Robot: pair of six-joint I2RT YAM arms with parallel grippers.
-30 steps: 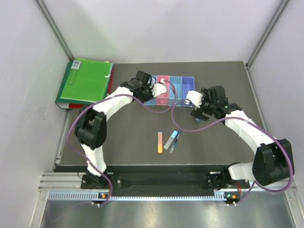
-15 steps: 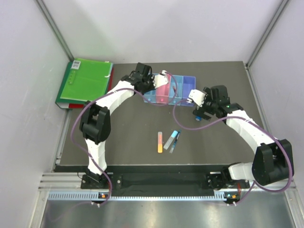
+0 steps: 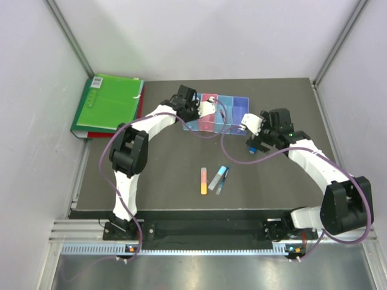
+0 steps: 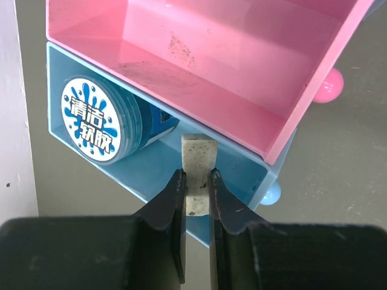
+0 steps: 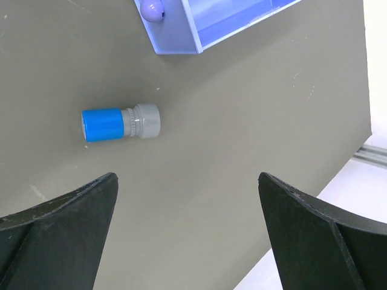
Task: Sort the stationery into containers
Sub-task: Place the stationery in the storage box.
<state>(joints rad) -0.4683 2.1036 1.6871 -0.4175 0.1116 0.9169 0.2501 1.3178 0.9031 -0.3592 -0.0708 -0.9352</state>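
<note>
Two tools: left tool pinches a whitish block over the light blue bin (tub of cleaning gel inside); right tool gapes wide above the blue-capped piece on the counter.

We see a big green plastic folder lying flat at the far left corner of the dark grey table top, reaching past its left edge. A red flat cover shows beneath its near edge. Plain white walls stand around the table.
</note>
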